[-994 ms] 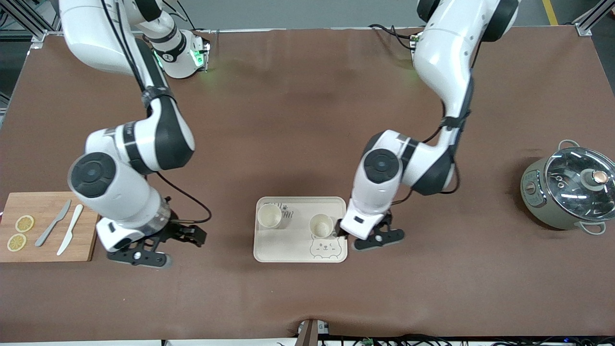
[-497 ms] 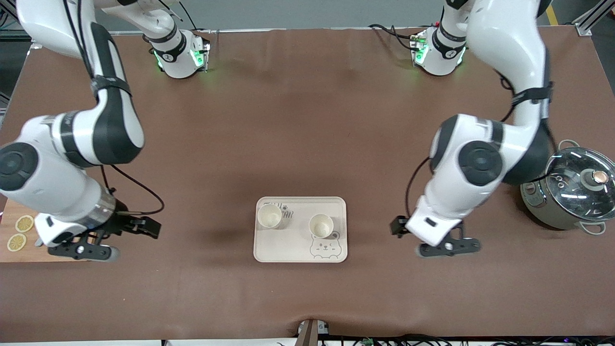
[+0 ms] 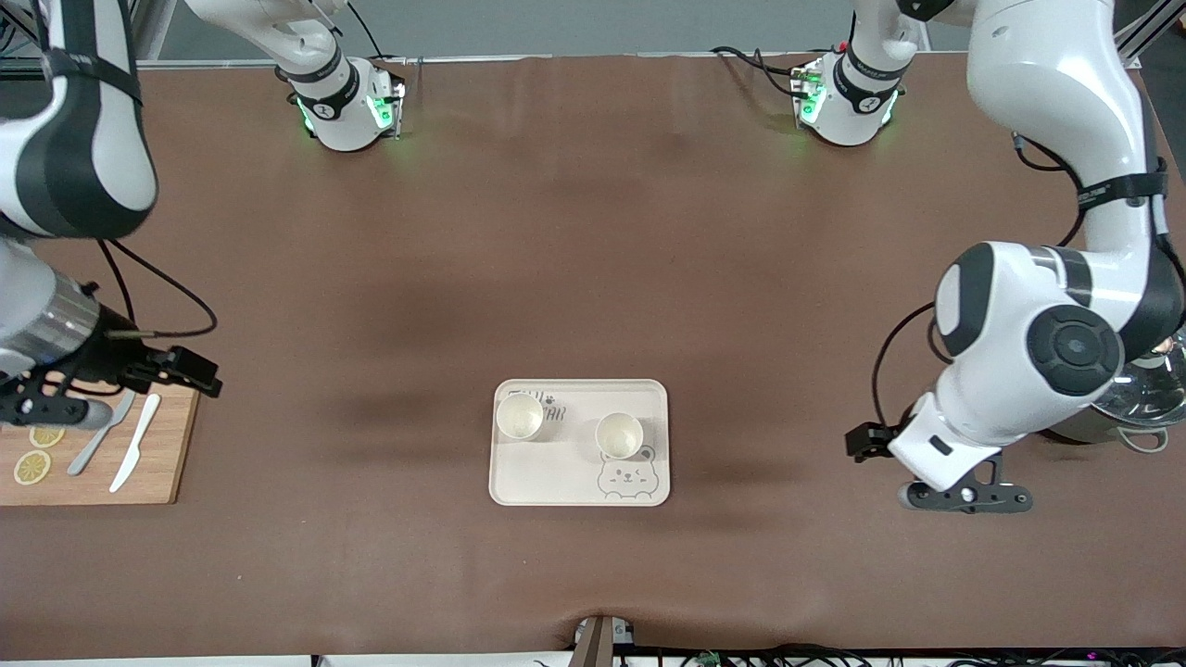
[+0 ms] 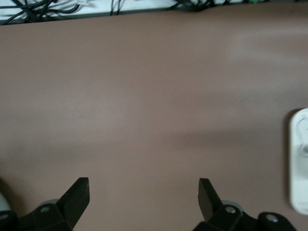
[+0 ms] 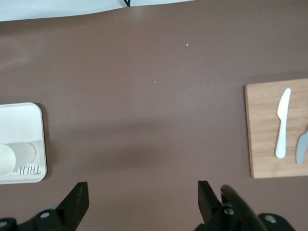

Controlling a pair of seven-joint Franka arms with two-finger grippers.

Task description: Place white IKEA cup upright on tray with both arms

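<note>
The cream tray (image 3: 556, 482) with the bear face lies on the brown table near the front camera. Two white cups stand upright on it, one (image 3: 520, 416) toward the right arm's end and one (image 3: 619, 434) toward the left arm's end. My left gripper (image 3: 864, 442) is open and empty over bare table, between the tray and the pot. Its wrist view shows the open gripper (image 4: 144, 192) and the tray's edge (image 4: 298, 163). My right gripper (image 3: 190, 371) is open and empty over bare table, between the tray and the cutting board. Its wrist view shows the open gripper (image 5: 143, 197), the tray (image 5: 24, 115) and one cup (image 5: 6, 159).
A wooden cutting board (image 3: 153, 463) with a grey knife (image 3: 100, 434), a white knife (image 3: 135, 454) and lemon slices (image 3: 32, 466) lies at the right arm's end. A lidded pot (image 3: 1144, 403) stands at the left arm's end, partly hidden by the left arm.
Both arms have drawn away from the tray, the left toward the pot, the right toward the cutting board. Both cups stay upright on the tray.
</note>
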